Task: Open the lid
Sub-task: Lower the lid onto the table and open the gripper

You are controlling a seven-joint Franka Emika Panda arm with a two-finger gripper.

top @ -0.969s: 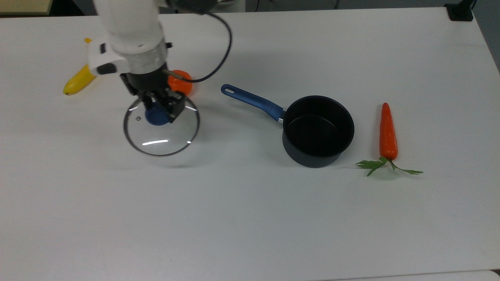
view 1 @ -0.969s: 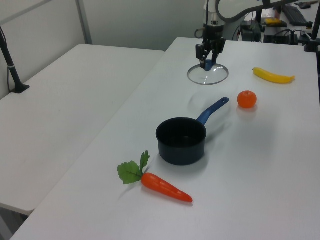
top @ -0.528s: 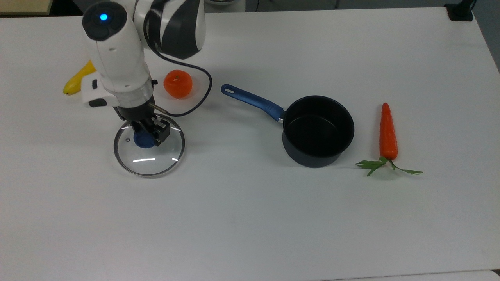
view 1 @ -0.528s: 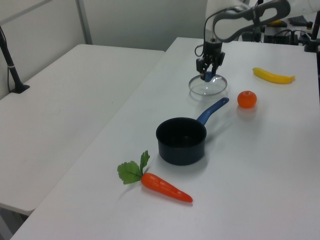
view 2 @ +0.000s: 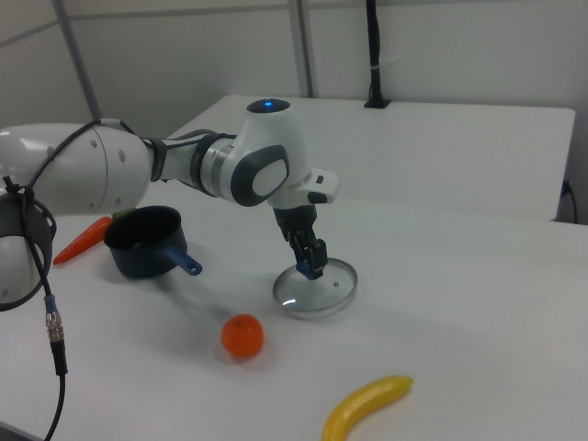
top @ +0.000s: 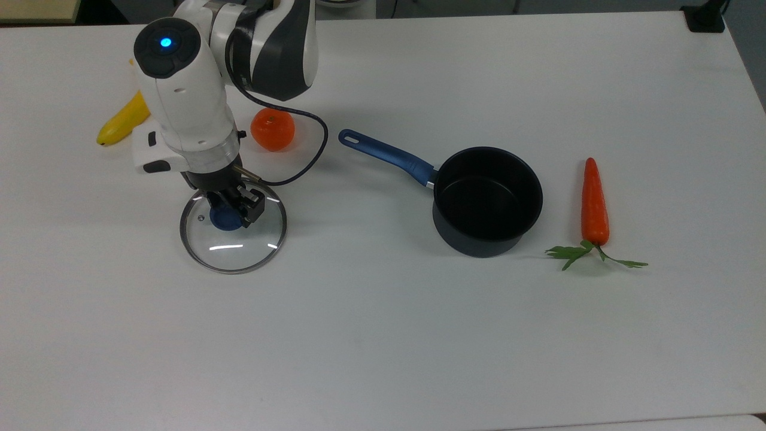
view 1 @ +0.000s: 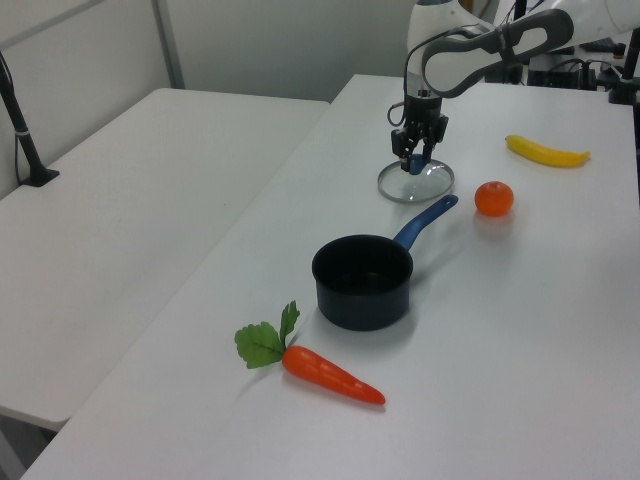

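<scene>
The lid point(top: 239, 248), a clear glass disc with a metal rim and a blue knob, sits low on the white table at the top view's left. My gripper point(top: 227, 216) points straight down with its fingers shut on the blue knob. The left view shows the lid point(view 1: 422, 186) at the far end of the table, just past the saucepan handle, under my gripper point(view 1: 415, 165). The lid point(view 2: 327, 292) looks about level in the right view, with my gripper point(view 2: 309, 269) on its knob. The dark saucepan point(top: 488, 200) stands uncovered, well apart from the lid.
The saucepan's long blue handle point(top: 386, 154) points toward the lid. An orange fruit point(top: 272, 129) and a banana point(top: 122, 120) lie behind my arm in the top view. A carrot point(top: 595, 203) lies to the saucepan's right in the top view.
My gripper has carried the lid down toward the table and toward the top view's bottom edge. The lid looks smaller and lower now. The orange fruit has come out from behind my wrist.
</scene>
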